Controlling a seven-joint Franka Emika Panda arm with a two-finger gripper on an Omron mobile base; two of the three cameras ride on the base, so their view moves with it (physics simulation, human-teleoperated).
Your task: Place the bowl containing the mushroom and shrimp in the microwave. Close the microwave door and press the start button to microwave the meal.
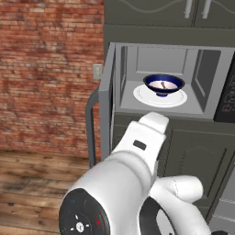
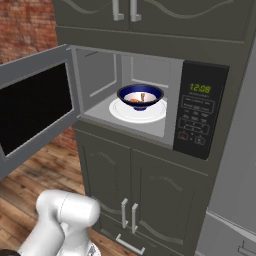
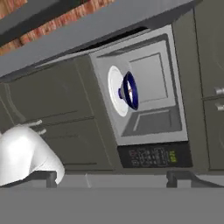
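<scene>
The blue bowl [image 2: 140, 96] sits inside the microwave [image 2: 150, 100], on the white round turntable plate [image 2: 120, 111]. In the bowl lie a small orange shrimp [image 2: 135, 100] and a brownish mushroom [image 2: 143, 96] (both tiny, hard to tell apart). The microwave door [image 2: 32, 107] is swung wide open to the left. The black keypad panel [image 2: 199, 116] is on the right, with green numbers lit. The gripper [image 3: 112, 177] is back from the microwave, its fingers spread apart and holding nothing.
</scene>
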